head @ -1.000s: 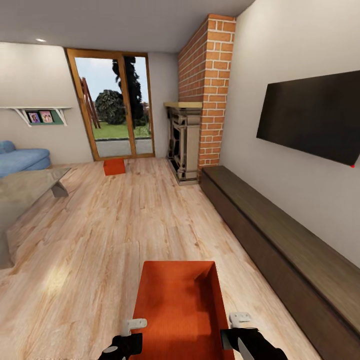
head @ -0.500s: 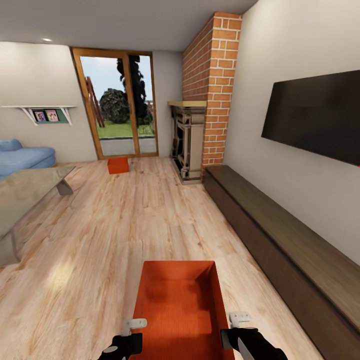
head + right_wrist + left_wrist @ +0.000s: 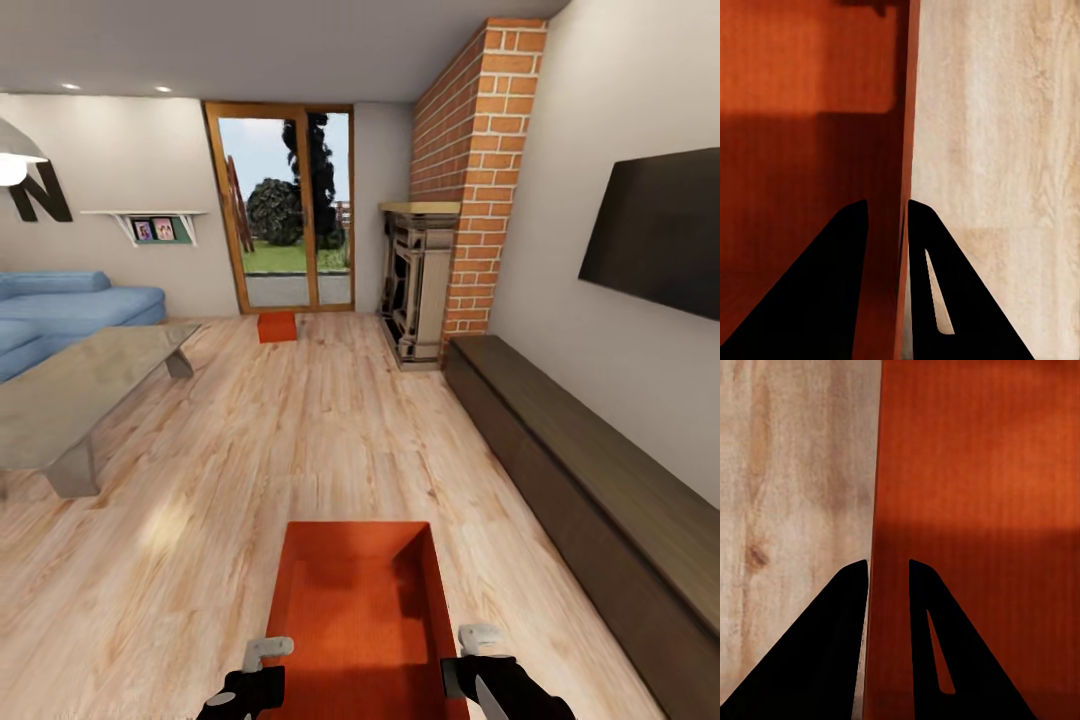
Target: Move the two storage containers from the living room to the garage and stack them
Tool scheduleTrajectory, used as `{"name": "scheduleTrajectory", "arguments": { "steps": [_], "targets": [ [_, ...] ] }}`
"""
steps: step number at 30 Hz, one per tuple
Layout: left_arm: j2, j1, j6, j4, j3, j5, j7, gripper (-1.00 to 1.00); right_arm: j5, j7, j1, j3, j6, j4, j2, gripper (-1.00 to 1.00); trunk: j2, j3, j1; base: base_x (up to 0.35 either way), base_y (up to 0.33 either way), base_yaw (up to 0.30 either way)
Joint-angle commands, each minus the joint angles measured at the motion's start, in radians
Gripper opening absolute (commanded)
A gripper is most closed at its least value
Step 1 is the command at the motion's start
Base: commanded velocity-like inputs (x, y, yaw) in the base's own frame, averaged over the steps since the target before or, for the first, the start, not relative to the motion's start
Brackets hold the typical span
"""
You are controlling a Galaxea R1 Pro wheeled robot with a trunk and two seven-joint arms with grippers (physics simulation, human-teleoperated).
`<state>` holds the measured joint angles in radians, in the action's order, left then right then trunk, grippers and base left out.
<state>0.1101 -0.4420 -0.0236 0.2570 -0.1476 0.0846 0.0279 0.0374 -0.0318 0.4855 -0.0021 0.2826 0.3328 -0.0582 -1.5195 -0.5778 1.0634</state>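
Only readable thing here is a big black capital letter "N" point(image 3: 38, 192) stuck on the pale back wall point(image 3: 120, 150), up left, just above the blue sofa point(image 3: 60, 310) and partly tucked behind the white lamp shade point(image 3: 15, 160). There are two small framed pictures point(image 3: 152, 230) on the little wall shelf point(image 3: 140, 216) next to it, but they're way too tiny to make out any writing. The TV point(image 3: 655, 235) is plain black with no visible brand mark. The orange bins carry no labels I can read.

One container point(image 3: 355, 610) between both pincers — another point(image 3: 277, 326) far ahead by the door point(image 3: 285, 225)
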Motion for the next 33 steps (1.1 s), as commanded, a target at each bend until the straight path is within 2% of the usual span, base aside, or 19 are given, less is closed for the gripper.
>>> {"name": "scheduleTrajectory", "arguments": {
  "steps": [1,33],
  "targets": [
    [0.002,-0.001,-0.002,-0.005,-0.009,0.012,0.009,-1.0,0.001,-0.002,-0.001,0.042,-0.044,0.005,-0.005,-1.0,0.0,-0.001,0.0,0.0,0.0,0.286],
    [0.002,-0.001,-0.002,-0.005,-0.009,0.012,0.009,-1.0,0.002,-0.001,-0.001,0.042,-0.045,0.005,-0.005,-1.0,0.0,-0.001,0.0,0.0,0.0,0.287]
  ]
}}
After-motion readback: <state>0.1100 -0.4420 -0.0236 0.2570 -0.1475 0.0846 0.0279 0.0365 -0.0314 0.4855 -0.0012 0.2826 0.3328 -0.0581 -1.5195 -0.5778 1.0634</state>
